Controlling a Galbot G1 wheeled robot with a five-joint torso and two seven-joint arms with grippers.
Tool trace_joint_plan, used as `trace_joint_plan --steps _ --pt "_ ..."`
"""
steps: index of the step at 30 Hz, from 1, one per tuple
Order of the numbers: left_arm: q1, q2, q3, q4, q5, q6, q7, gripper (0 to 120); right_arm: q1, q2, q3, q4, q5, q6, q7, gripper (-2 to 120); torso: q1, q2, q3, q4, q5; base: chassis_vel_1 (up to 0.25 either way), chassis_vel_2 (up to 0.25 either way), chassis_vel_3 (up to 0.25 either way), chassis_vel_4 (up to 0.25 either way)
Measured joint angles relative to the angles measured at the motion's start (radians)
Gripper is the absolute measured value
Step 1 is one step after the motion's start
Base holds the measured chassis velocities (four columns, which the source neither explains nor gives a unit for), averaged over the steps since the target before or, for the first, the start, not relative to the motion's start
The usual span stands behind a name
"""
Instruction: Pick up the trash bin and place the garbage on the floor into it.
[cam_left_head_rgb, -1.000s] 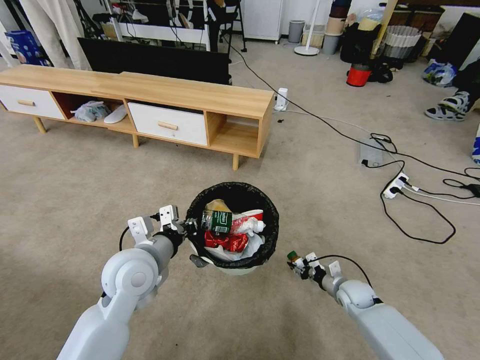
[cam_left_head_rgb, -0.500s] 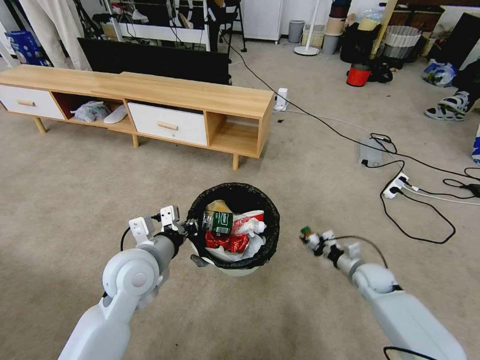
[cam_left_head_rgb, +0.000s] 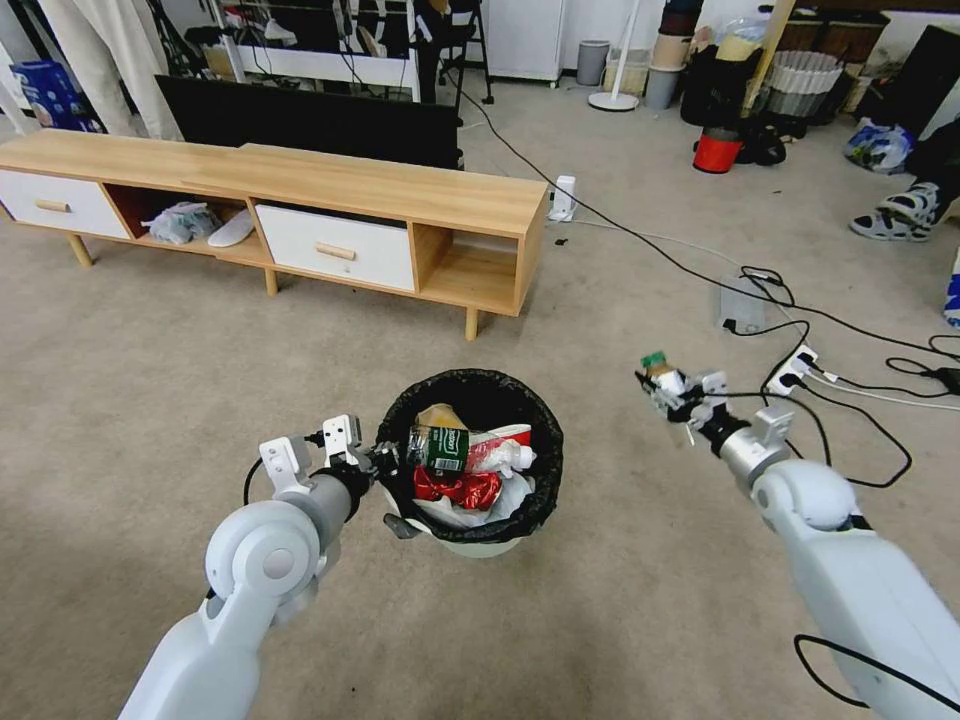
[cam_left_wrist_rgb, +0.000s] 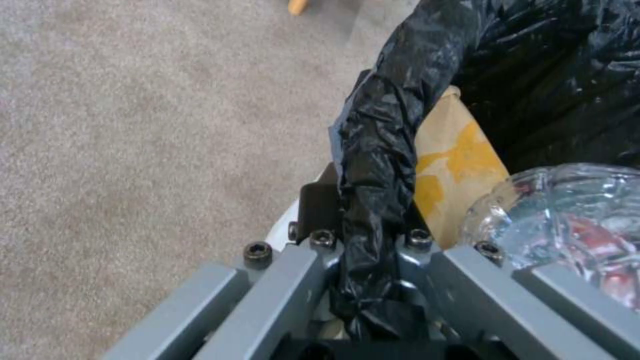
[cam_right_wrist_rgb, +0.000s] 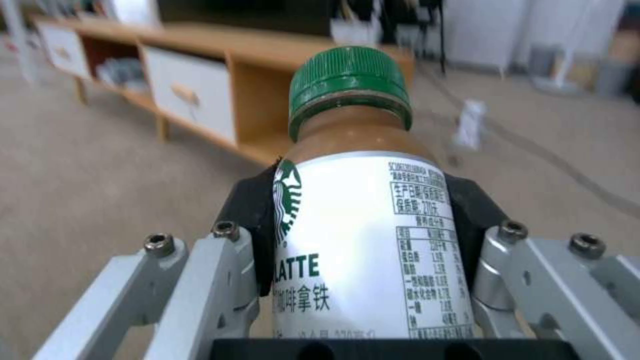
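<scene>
The trash bin (cam_left_head_rgb: 486, 543), a small white pail with a black bag over its rim (cam_left_wrist_rgb: 377, 150), hangs just above the carpet floor (cam_left_head_rgb: 620, 600). My left gripper (cam_left_head_rgb: 385, 462) is shut on its near-left rim (cam_left_wrist_rgb: 370, 260). Inside lie garbage pieces: a green-labelled clear bottle (cam_left_head_rgb: 445, 447), a crushed red can (cam_left_head_rgb: 455, 486), brown cardboard (cam_left_wrist_rgb: 453, 165). My right gripper (cam_left_head_rgb: 662, 378) is raised to the right of the bin, shut on a coffee bottle (cam_right_wrist_rgb: 363, 235) with a white label and green cap (cam_right_wrist_rgb: 348, 80).
A low wooden TV cabinet (cam_left_head_rgb: 380, 215) stands beyond the bin. Black cables and a white power strip (cam_left_head_rgb: 795, 370) lie on the carpet at the right. A red bucket (cam_left_head_rgb: 717, 152) and clutter line the back wall. A person's shoes (cam_left_head_rgb: 900, 215) show at far right.
My right gripper has lifted the coffee bottle from low near the bin up and away to the right. The left gripper and the bin have barely moved.
</scene>
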Motion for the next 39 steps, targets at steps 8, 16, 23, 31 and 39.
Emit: trace_joint_plan --steps 8,16,23,31,39 --pt "-0.004 -0.004 0.017 0.002 -0.006 0.003 -0.004 3 0.02 -0.004 0.009 0.093 0.07 0.109 -0.129 44 0.0 0.0 0.0 0.0001 -0.0001 0.0 0.0 0.0 0.0" --pt "-0.008 -0.009 0.036 0.012 -0.007 0.003 -0.003 3 0.022 -0.009 -0.044 0.204 0.166 0.164 -0.258 44 0.0 0.0 0.0 0.0 0.0 0.0 0.0 0.0 0.0" --pt "-0.014 -0.007 0.07 0.033 -0.028 0.002 0.019 3 0.053 -0.018 -0.092 0.283 0.244 0.168 -0.295 44 0.0 0.0 0.0 0.0002 0.0 0.0 0.0 0.0 0.0" --pt "-0.048 -0.015 0.129 0.065 -0.042 -0.01 0.045 3 0.057 -0.034 -0.136 0.317 0.265 0.163 -0.314 44 0.0 0.0 0.0 0.0 0.0 0.0 0.0 0.0 0.0" --pt "-0.084 -0.035 0.179 0.095 -0.032 -0.021 0.057 3 0.062 -0.032 -0.172 0.3 0.249 0.16 -0.322 44 0.0 0.0 0.0 0.0 0.0001 0.0 0.0 0.0 0.0"
